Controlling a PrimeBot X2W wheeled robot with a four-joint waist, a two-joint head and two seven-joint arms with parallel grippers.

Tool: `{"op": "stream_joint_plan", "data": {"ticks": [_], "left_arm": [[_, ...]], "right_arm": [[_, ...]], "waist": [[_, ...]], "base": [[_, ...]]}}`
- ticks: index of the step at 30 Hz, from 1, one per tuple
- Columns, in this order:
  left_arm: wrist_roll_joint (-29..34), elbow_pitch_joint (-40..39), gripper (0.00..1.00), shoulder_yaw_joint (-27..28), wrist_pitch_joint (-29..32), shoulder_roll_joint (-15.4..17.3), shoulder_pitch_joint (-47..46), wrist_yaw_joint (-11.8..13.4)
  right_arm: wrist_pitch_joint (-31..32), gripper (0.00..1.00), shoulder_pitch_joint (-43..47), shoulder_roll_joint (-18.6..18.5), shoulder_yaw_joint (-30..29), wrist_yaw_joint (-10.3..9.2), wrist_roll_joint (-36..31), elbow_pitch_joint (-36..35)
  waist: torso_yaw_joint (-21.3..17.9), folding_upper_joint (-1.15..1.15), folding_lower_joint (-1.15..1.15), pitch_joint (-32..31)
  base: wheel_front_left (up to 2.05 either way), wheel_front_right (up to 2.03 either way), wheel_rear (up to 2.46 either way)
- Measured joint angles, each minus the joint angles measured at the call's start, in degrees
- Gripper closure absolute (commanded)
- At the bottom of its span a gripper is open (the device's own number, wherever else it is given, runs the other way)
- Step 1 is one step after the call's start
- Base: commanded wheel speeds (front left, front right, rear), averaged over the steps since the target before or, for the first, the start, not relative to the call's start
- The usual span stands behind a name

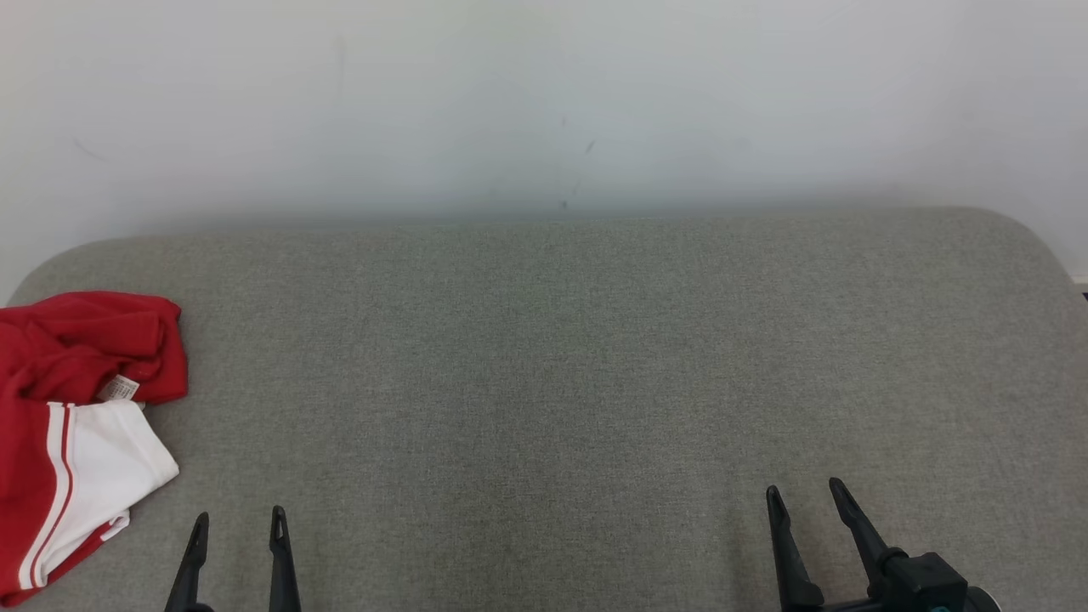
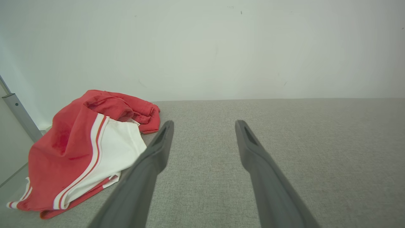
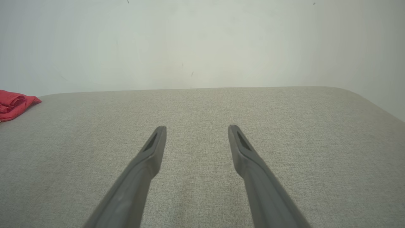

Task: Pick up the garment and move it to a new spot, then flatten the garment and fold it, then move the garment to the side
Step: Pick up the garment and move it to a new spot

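Lying crumpled at the left end of the grey fabric table (image 1: 544, 365), head view: the garment (image 1: 76, 408), cut off by the frame's left edge; near the left jaws, well apart from the right jaws; both pairs spread wide, empty. Left wrist view: garment (image 2: 79, 152) just left of the jaws, partly overlapped; red, white panel, striped trim. Right wrist view: garment's red corner (image 3: 15, 106) far left, mostly cropped.
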Motion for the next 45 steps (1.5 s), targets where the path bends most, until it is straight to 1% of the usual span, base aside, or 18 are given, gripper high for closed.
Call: {"op": "stream_joint_plan", "data": {"ticks": [12,18,27,36,45], "left_arm": [[-0.18,0.22,0.00,0.68,-0.01,-0.14,0.00,-0.87],[-0.62,0.37,0.00,0.67,-0.07,-0.16,0.00,-0.89],[-0.77,0.81,0.00,0.46,-0.07,-0.18,-0.03,-0.97],[-0.33,1.60,0.00,1.26,-0.08,-0.20,-0.15,-1.14],[0.43,2.48,0.00,3.54,-0.08,-0.13,0.59,-2.23]], "right_arm": [[0.00,0.00,0.04,0.00,-0.04,0.00,0.09,0.20],[-0.01,0.00,0.08,0.00,-0.04,0.00,0.15,0.31],[-0.01,0.00,0.29,0.01,-0.01,0.00,0.34,0.53],[-0.01,0.00,1.15,-0.01,0.34,0.00,1.01,1.01],[-0.01,0.00,1.59,-0.01,1.01,0.00,1.68,1.43]], "waist": [[-0.04,0.00,0.00,0.09],[0.08,0.00,0.00,-0.01],[1.30,0.00,0.00,-0.20],[5.35,0.00,0.00,-0.58],[11.78,0.00,0.00,-1.44]], "base": [[0.00,0.00,0.00],[0.00,0.00,0.00],[0.00,0.00,0.00],[0.00,0.00,0.00],[0.00,0.00,0.00]]}}
